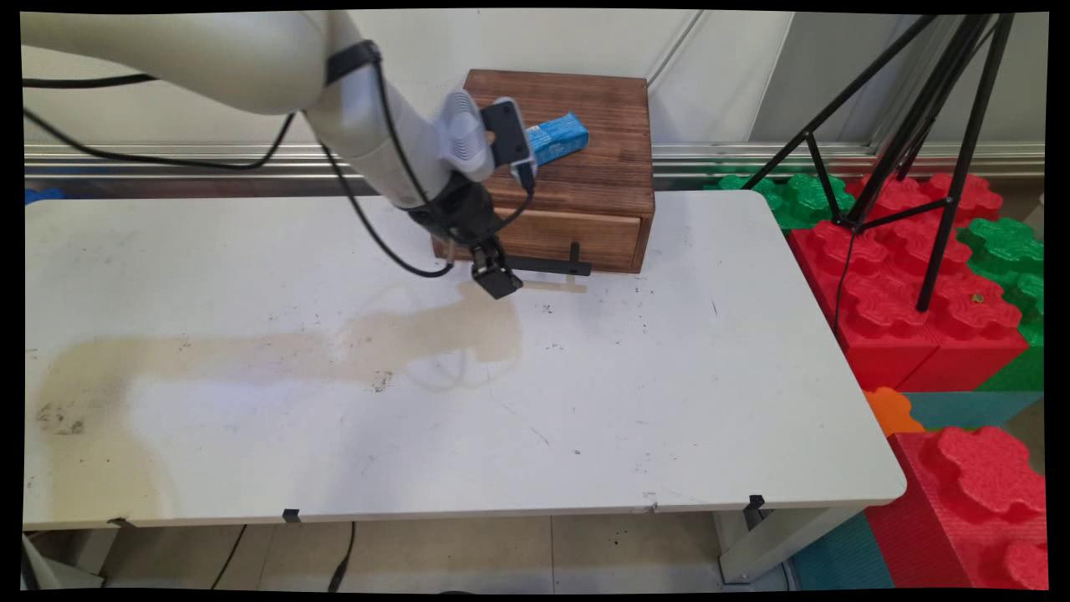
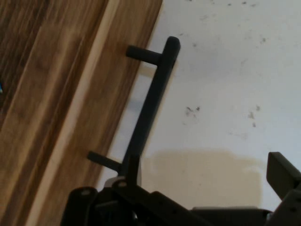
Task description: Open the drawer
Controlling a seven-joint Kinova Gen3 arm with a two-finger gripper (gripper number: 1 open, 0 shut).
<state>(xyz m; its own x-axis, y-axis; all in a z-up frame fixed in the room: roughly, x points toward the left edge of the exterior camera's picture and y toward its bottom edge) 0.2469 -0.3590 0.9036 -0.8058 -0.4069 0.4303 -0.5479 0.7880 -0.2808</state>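
Note:
A brown wooden drawer box stands at the table's far middle, with a blue packet lying on its top. Its single drawer front carries a long black bar handle on two short posts. My gripper hangs low over the table at the handle's left end. In the hand view the handle runs from the top centre down to my left finger, which overlaps the bar's near end. The right finger stands far off to the right over bare table. The gripper is open and holds nothing.
The white table bears the arm's large tan shadow across its left and middle. A black tripod stands over red and green foam blocks to the right of the table. Black cables hang from the arm.

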